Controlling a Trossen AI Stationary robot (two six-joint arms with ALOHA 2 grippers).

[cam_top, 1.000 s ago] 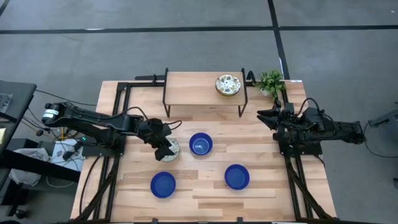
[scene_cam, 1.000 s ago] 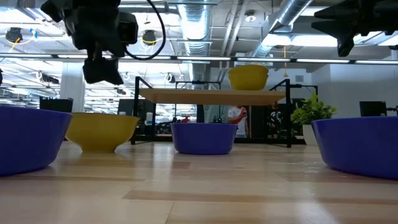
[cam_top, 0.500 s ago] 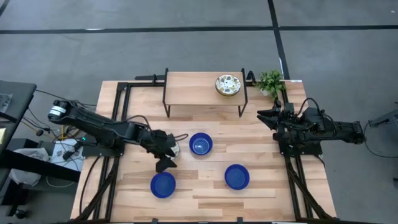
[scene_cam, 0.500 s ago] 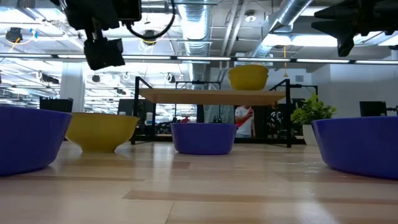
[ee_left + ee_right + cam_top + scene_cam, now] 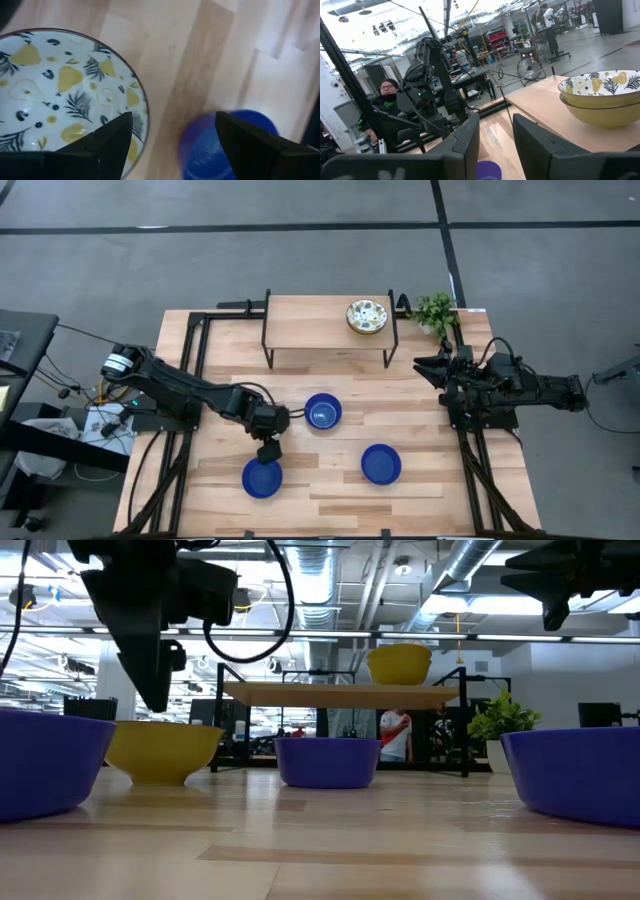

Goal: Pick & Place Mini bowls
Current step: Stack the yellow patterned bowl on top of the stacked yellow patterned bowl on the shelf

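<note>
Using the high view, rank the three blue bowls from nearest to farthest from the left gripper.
1. Front-left blue bowl, just below the left gripper.
2. Middle blue bowl, to its right.
3. Front-right blue bowl, farthest right.

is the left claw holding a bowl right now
No. In the left wrist view the left claw hangs open and empty above the table, with the patterned bowl and a blue bowl below it.

No legible text or labels.
</note>
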